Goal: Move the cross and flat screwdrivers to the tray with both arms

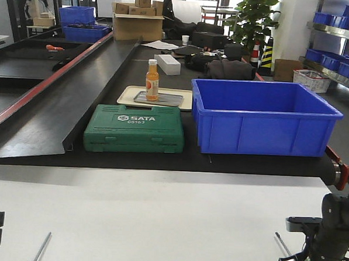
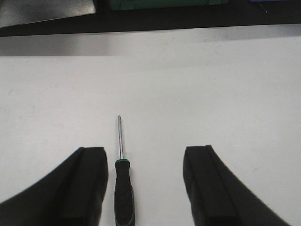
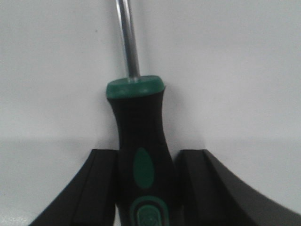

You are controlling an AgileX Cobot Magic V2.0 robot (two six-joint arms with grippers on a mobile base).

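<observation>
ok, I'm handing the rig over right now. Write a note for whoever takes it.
Left gripper: open, not yet around the left screwdriver, which lies on the white table. Not gripped.
Right gripper: shut on the handle of the right screwdriver, which appears not lifted yet.
Tray: on the dark bench beyond the table. It holds an orange bottle and no screwdrivers.
Done: right grasp only.
Left: bring the left gripper to its screwdriver and close it, lift both, carry both to the tray.
Cross or flat: tips unreadable.
</observation>
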